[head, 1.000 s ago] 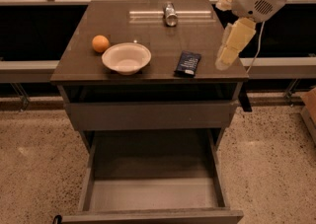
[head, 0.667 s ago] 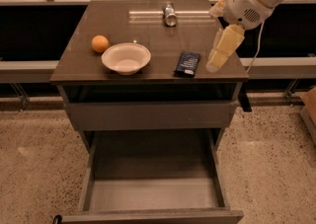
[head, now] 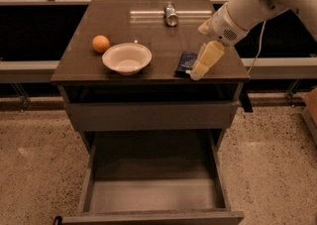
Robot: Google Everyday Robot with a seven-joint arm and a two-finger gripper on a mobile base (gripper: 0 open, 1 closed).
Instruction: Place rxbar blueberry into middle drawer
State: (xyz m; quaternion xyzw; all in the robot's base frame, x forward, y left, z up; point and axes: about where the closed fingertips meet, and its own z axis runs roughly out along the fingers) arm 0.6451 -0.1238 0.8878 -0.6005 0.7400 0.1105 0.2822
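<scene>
The rxbar blueberry (head: 186, 63) is a flat dark navy bar lying on the brown cabinet top (head: 119, 26) near its front right edge. My gripper (head: 202, 66) hangs from the white arm coming in from the upper right; its cream fingers point down and left and overlap the bar's right side. The middle drawer (head: 153, 194) is pulled out at the bottom, a grey box with a flat empty floor and low side walls. A shut drawer front (head: 148, 116) sits above it.
A white bowl (head: 127, 58) and an orange (head: 100, 43) sit on the left of the top. A silver can (head: 171, 15) lies at the back. A rail runs behind the cabinet. Speckled floor lies on both sides.
My arm and gripper have moved left and down across the top, from beside the bar's right side to over its right edge. The bar, bowl, orange and can have not moved.
</scene>
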